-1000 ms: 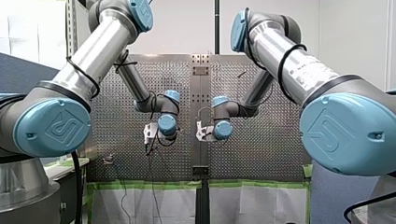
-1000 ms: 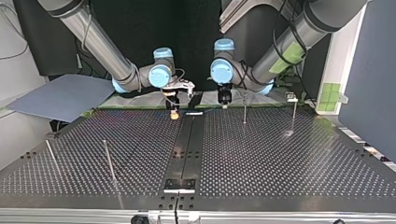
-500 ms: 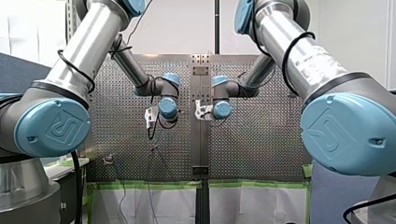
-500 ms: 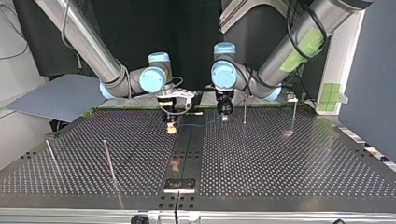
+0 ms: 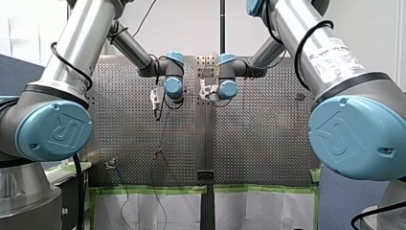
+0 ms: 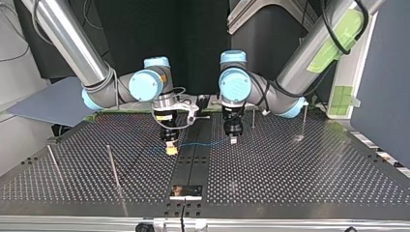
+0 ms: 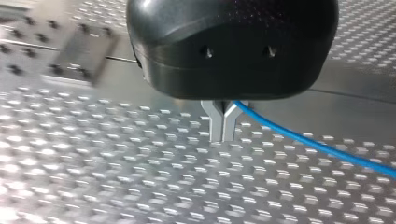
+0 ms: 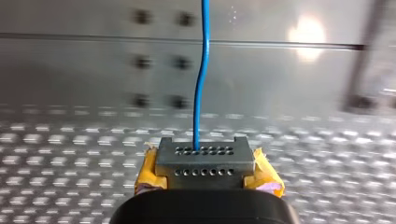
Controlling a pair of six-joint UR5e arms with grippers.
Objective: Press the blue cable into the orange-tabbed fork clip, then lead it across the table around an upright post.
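Top view: blue cable (image 6: pixel 203 144) at frame centre, over the worktop (image 6: pixel 290 169), strung between my right tool (image 6: pixel 171 150) and my left tool (image 6: pixel 233 140). Left wrist view: metal fingers (image 7: pixel 216 123) pinched together on the cable. Right wrist view: yellow pads (image 8: pixel 266 175) clamp the cable, which runs straight ahead.

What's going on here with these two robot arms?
The two arms are holding a blue cable between them, low over the perforated table. My left gripper has its metal fingers shut on the cable. My right gripper, the one with yellow pads, is shut on it too. The stretch of cable between them runs across the middle of the table, clear of the upright posts, so it is not yet led around any of them.
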